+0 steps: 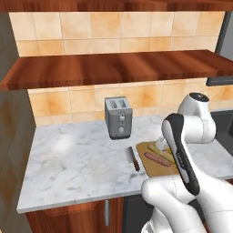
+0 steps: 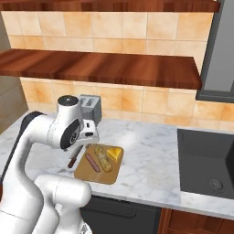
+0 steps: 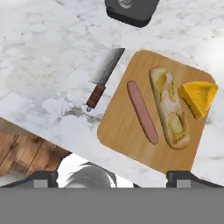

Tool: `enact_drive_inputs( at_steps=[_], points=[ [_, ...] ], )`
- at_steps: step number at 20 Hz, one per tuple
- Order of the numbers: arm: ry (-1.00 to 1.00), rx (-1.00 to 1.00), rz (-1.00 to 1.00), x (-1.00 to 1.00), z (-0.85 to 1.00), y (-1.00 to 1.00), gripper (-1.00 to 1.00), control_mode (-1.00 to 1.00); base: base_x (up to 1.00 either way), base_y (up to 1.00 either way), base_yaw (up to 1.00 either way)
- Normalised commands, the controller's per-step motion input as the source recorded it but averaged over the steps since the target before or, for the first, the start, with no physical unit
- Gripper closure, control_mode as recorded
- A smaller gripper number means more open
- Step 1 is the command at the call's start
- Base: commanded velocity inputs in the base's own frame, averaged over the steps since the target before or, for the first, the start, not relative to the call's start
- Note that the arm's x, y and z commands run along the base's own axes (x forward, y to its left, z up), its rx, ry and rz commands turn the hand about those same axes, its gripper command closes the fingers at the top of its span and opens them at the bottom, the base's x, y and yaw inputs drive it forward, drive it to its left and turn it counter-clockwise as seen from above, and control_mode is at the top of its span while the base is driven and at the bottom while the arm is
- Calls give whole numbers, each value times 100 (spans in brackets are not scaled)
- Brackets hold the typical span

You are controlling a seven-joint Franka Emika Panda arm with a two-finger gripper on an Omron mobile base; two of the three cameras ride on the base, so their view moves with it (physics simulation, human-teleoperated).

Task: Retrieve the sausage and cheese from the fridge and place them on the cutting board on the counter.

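Observation:
The tan cutting board (image 3: 127,131) lies on the marbled counter (image 3: 48,57). On it the reddish sausage (image 3: 142,111) lies flat beside a long filled bread roll (image 3: 169,107). The yellow cheese wedge (image 3: 199,97) rests at the board's far corner. My gripper (image 3: 113,179) hovers above the board's near edge, open, its fingertips (image 3: 41,178) wide apart with nothing between them. From the right base view the board (image 2: 98,176), sausage (image 2: 92,162) and cheese (image 2: 114,153) sit just below my hand. The sausage (image 1: 156,159) also shows past my arm. The fridge is out of view.
A dark-handled knife (image 3: 103,78) lies on the counter just left of the board. The grey toaster (image 1: 118,117) stands behind it by the tiled wall. A dark sink (image 2: 208,164) is set in the counter to the right. A wooden shelf (image 1: 113,68) runs overhead.

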Motion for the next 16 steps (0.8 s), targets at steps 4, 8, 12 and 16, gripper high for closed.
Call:
enact_drive_inputs(
  at_steps=[4, 8, 12, 16],
  points=[
    [-18, 0, -12, -96, 100, -3, -100, -100, 0, 0, 0],
    [-14, 0, -23, -71, 100, -15, -100, -100, 0, 0, 0],
    [-22, 0, -13, -51, 81, -1, -100, -100, 0, 0, 0],
    [-60, -1, -2, -52, 0, 5, -100, -100, 0, 0, 0]
  ],
)
